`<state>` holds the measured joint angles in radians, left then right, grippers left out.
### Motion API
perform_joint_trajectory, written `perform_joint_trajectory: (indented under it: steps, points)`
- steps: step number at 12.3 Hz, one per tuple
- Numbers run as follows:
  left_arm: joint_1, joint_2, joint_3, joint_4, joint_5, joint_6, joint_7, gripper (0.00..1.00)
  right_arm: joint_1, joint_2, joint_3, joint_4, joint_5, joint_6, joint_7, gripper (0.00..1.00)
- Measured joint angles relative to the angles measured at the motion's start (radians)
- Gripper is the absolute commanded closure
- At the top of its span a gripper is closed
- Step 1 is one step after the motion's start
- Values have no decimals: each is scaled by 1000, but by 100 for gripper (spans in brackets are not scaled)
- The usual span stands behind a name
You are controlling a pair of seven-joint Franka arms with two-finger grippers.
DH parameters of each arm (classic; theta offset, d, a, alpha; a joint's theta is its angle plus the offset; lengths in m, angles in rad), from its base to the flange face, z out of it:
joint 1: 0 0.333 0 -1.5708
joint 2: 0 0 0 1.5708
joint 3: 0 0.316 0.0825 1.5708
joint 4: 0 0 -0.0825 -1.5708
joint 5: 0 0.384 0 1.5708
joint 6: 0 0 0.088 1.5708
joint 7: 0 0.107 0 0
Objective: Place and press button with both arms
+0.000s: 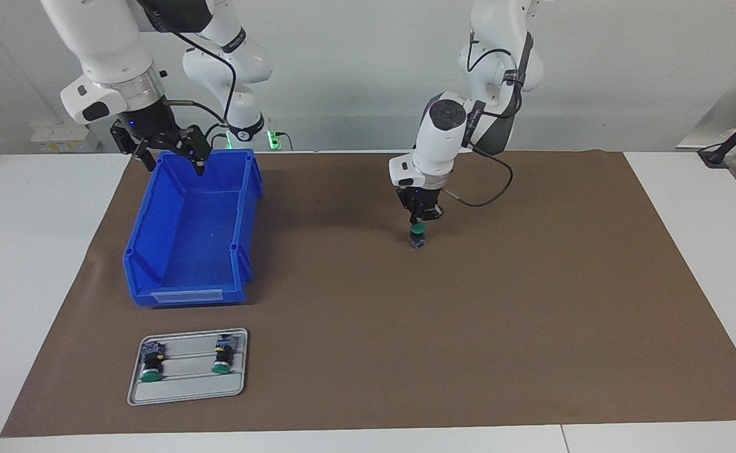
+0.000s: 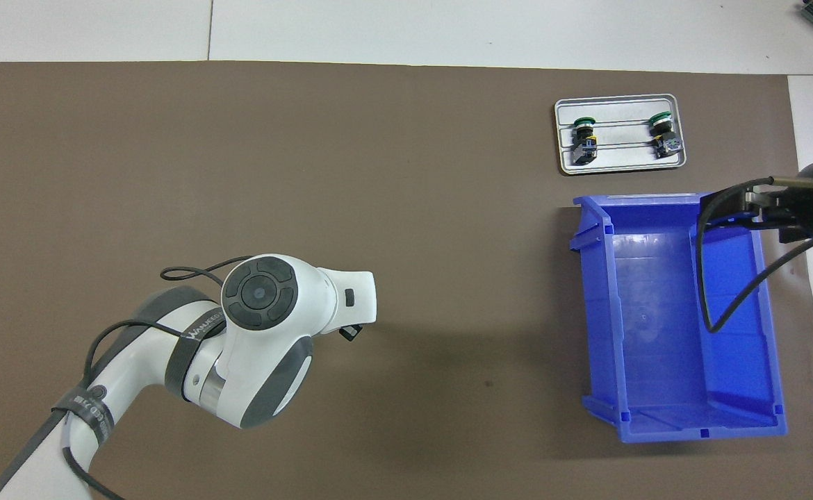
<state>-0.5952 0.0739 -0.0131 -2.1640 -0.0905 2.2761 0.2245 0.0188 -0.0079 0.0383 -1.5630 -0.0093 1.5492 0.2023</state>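
A button with a green cap stands upright on the brown mat near the table's middle. My left gripper points straight down onto it, shut, with its fingertips resting on the green cap. In the overhead view the left arm's white hand covers this button. My right gripper hangs open and empty over the blue bin, and it shows at the bin's rim in the overhead view.
The blue bin has nothing in it. Farther from the robots than the bin lies a grey tray holding two more buttons on their sides. White table borders the mat.
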Motion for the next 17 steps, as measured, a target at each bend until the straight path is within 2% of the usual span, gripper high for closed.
perform_joint_trajectory:
  steps: [2,3,5,6,7,10,13,17]
  points:
    - [6,11,9,42,0,-23,0,100,0,0,0,0,0,0,0,0]
    - [21,26,15,89,0,-62,0,100,0,0,0,0,0,0,0,0]
    - [84,56,22,212,2,-175,1,94,0,0,0,0,0,0,0,0]
    - [125,62,24,265,3,-228,1,85,0,0,0,0,0,0,0,0]
    - [168,63,28,307,3,-277,1,63,0,0,0,0,0,0,0,1]
    - [309,61,34,425,4,-438,0,39,8,0,9,0,0,21,0,1]
    - [437,35,38,491,4,-543,-8,34,37,0,10,0,0,38,14,1]
    - [543,-33,43,500,14,-636,-15,34,79,0,11,-7,1,58,113,3]
